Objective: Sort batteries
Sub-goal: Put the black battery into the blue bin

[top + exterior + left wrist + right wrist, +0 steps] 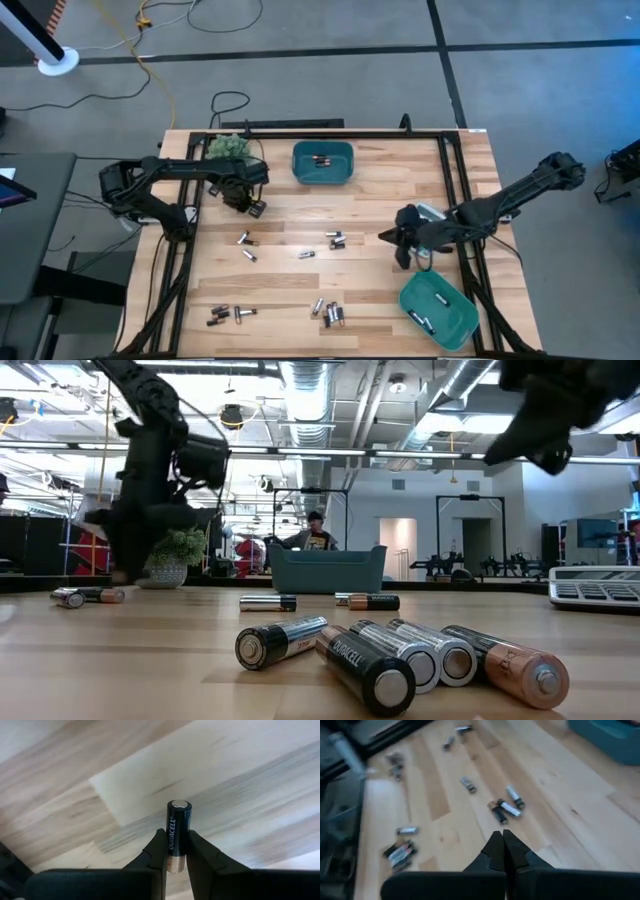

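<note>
Batteries [331,240] are small, rigid, smooth and prone to roll, so grip across mid-body is the safe call. Most lie scattered mid and lower tabletop [380,290], a few already in the teal bins at top centre [323,163] and lower right [438,310]. Left gripper [176,851], upper left of the high view, has fingers [159,851] clamped on one cell [178,832] near its lower end. Right gripper [503,851], right of centre, fingers shut, empty.

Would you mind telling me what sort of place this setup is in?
Probably an industrial lab or workshop. The low view shows exposed ceiling ducts and a person working beyond the table; the high view shows a bare concrete floor with a loose yellow cable.
</note>
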Tool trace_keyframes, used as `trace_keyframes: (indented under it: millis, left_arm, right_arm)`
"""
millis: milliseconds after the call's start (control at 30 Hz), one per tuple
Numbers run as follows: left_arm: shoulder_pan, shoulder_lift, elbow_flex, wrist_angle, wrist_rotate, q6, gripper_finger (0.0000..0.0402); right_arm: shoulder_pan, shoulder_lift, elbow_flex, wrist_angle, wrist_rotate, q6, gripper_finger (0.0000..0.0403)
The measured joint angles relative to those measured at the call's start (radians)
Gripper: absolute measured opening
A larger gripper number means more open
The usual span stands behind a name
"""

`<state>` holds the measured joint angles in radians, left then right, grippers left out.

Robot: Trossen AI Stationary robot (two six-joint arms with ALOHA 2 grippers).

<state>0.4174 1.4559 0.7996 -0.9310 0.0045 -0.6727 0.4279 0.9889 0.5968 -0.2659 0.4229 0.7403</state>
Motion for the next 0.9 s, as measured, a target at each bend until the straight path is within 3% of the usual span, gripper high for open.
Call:
trace_keyframes:
  millis: [200, 400, 567, 700, 900]
  left_arm:
    - [-0.054, -0.001, 0.137, 0.006, -0.005, -0.058, 0.0040]
    - [-0.081, -0.002, 0.308, 0.055, -0.064, -0.049, 0.0040]
    - [-0.054, 0.004, 0.434, 0.119, -0.095, 0.057, 0.0040]
    - [-0.001, 0.026, 0.478, 0.264, -0.079, 0.170, 0.0040]
    - [0.087, 0.229, 0.642, 0.305, 0.052, 0.336, 0.0040]
  right_arm:
    - [-0.028, -0.122, -0.121, 0.001, -0.032, -0.058, 0.0000]
    - [-0.057, -0.146, -0.135, -0.045, -0.032, -0.060, 0.0000]
    - [-0.086, -0.145, -0.135, -0.042, -0.032, -0.060, 0.0000]
    - [-0.113, -0.145, -0.135, -0.035, -0.032, -0.060, 0.0000]
    - [-0.157, -0.145, -0.136, -0.012, -0.032, -0.060, 0.0000]
